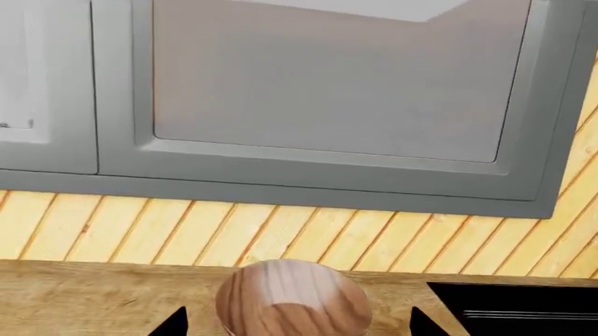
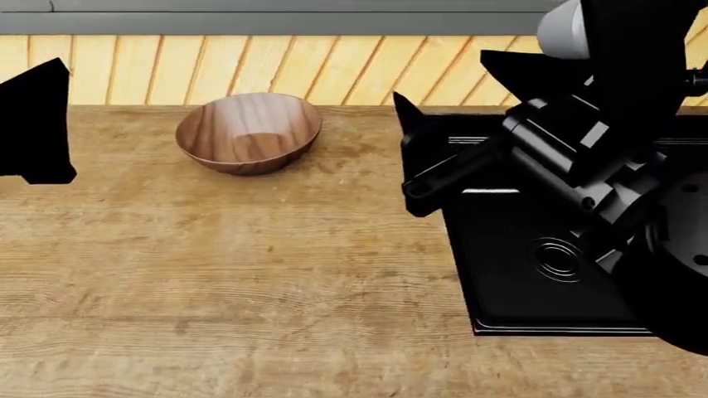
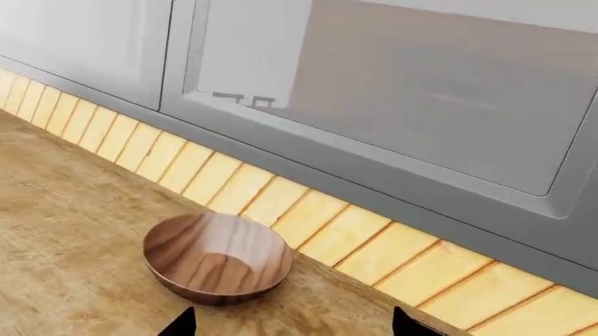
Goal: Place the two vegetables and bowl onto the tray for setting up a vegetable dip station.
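Sink (image 2: 531, 249) — head and left wrist views only, apparently.

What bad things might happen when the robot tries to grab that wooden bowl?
The bowl is round and wide, so a hand might slip off its rim and knock it along the counter. The sink lies open beside it, so a pushed bowl might drop in. No tray or vegetables show in these views, so the robot must look for them.

We see the reddish-brown wooden bowl (image 2: 248, 131) sitting upright and empty on the bench at eleven o'clock, near the slatted back wall.
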You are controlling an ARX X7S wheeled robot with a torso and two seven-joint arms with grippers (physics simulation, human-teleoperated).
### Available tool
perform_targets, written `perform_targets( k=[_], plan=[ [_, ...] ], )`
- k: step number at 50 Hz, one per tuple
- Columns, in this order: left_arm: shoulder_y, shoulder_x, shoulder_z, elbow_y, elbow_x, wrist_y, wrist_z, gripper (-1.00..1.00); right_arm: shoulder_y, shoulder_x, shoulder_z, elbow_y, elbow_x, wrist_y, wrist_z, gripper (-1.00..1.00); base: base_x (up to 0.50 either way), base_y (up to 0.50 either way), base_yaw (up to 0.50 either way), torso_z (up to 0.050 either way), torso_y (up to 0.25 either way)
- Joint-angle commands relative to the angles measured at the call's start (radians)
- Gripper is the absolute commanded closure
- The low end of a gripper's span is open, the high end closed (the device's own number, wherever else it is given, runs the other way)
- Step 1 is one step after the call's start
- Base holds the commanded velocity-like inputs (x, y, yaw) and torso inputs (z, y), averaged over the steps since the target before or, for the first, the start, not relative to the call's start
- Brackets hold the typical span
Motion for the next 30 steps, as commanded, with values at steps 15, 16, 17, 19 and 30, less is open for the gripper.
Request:
perform_targets(
  k=[15, 16, 17, 19, 30],
  plan=[
    [-0.041, 0.061, 0.113, -0.008, 0.160, -0.062, 0.041, -1.00, -0.028, 0.014, 0.010, 0.008, 0.010, -0.028, 0.023, -1.00, 0.41, 0.00, 0.00, 0.000, 0.000],
    [-0.058, 0.069, 0.133, -0.008, 0.168, -0.070, 0.049, -1.00, -0.027, 0.016, 0.011, 0.007, 0.009, -0.028, 0.026, -1.00, 0.50, 0.00, 0.00, 0.000, 0.000],
    [-0.060, 0.072, 0.140, -0.012, 0.168, -0.067, 0.045, -1.00, -0.027, 0.016, 0.012, 0.007, 0.009, -0.028, 0.027, -1.00, 0.50, 0.00, 0.00, 0.000, 0.010],
    [-0.078, 0.083, 0.162, -0.014, 0.175, -0.070, 0.045, -1.00, -0.025, 0.018, 0.015, 0.004, 0.013, -0.028, 0.027, -1.00, 0.50, 0.00, 0.00, 0.000, 0.000],
    [-0.086, 0.112, 0.202, -0.073, 0.154, -0.004, -0.037, -1.00, -0.016, 0.016, 0.014, -0.008, -0.003, -0.012, 0.053, -1.00, 0.41, 0.00, 0.00, 0.000, 0.002]
  ],
)
